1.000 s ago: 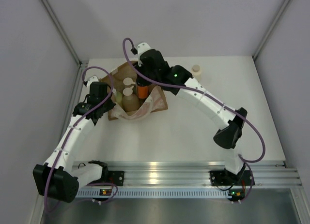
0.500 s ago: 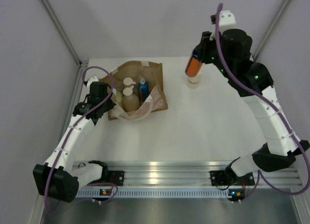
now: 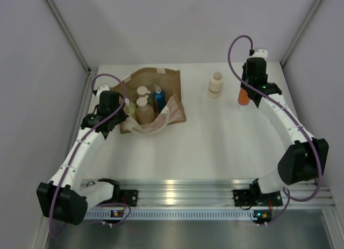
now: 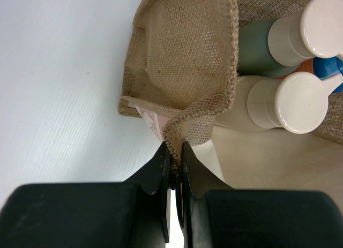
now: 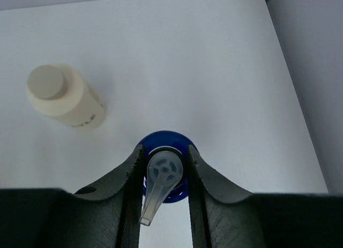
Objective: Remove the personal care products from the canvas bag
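Observation:
The canvas bag (image 3: 150, 79) lies open at the back left. In it stand a grey-green bottle (image 3: 142, 92), a beige bottle (image 3: 143, 110), a blue bottle (image 3: 158, 97) and a yellow-green bottle (image 3: 129, 105). My left gripper (image 3: 121, 116) is shut on the bag's near-left rim (image 4: 182, 55), pinching the weave (image 4: 174, 151). My right gripper (image 3: 244, 92) is shut on the orange bottle (image 3: 243, 97), upright at the table's far right. From the right wrist its top shows as a blue collar (image 5: 170, 138) with a clear nozzle. A cream bottle (image 3: 215, 85) stands to its left.
The enclosure's walls and metal posts close in the table's back and sides. The right wall stands close to my right gripper. The aluminium rail (image 3: 177, 192) with the arm bases runs along the near edge.
My right arm lifted the orange bottle out of the bag, swung it to the far right and lowered it beside the cream bottle. The left arm has held still on the bag.

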Action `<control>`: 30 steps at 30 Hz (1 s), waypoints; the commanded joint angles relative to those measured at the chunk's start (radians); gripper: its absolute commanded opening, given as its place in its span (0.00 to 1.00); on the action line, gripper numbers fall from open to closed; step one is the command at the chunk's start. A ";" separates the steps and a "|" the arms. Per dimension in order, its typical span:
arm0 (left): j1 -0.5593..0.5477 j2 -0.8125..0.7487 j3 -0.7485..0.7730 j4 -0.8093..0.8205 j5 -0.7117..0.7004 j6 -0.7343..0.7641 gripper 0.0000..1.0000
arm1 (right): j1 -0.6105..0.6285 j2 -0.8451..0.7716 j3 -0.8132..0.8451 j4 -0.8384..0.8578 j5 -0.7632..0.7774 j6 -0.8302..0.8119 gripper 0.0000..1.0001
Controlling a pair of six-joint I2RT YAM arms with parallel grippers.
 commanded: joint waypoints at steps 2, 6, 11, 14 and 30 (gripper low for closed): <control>0.001 0.023 -0.011 -0.066 0.037 0.024 0.00 | -0.033 0.038 -0.040 0.495 -0.032 -0.019 0.00; 0.001 0.020 -0.011 -0.066 0.036 0.030 0.00 | -0.061 0.125 -0.031 0.533 -0.050 -0.027 0.00; 0.001 0.021 -0.012 -0.068 0.031 0.035 0.00 | -0.086 0.211 -0.080 0.625 -0.089 -0.024 0.00; 0.001 0.018 -0.009 -0.068 0.028 0.038 0.00 | -0.093 0.237 -0.094 0.628 -0.113 0.000 0.00; -0.001 0.009 -0.004 -0.068 0.033 0.044 0.00 | -0.121 0.285 -0.068 0.490 -0.215 0.030 0.54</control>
